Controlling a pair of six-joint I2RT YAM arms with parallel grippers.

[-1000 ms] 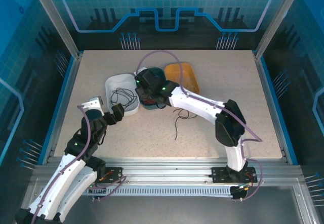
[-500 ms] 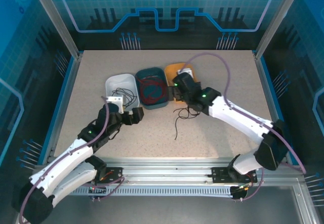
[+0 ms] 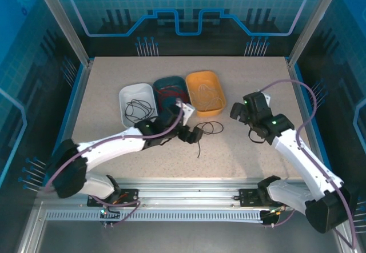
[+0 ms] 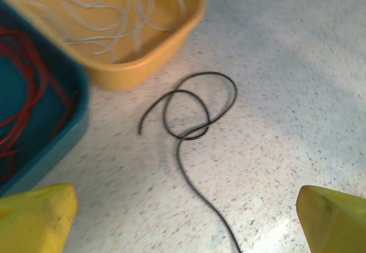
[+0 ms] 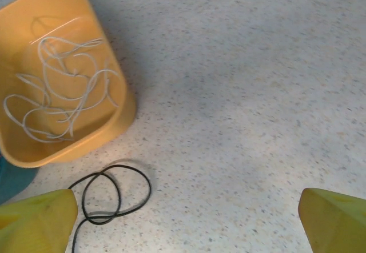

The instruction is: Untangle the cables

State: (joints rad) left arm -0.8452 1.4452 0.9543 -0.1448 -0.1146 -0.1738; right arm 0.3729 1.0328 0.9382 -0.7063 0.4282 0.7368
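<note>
The left tool [image 4: 183,221], jaws wide, hovers over the loose black cable [image 4: 197,131] looped on the tabletop [image 4: 286,93] just beside the orange tray [image 4: 143,67]. Best to descend straight, straddle the cable's plain tail, then close. The right tool [image 5: 183,221], also wide, holds nothing.

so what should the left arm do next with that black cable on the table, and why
Probably lower the left gripper and close on the black cable. Its jaws stand open above the loop, which lies loose on the table beside the orange tray, while other black strands already sit in the white tray.
</note>
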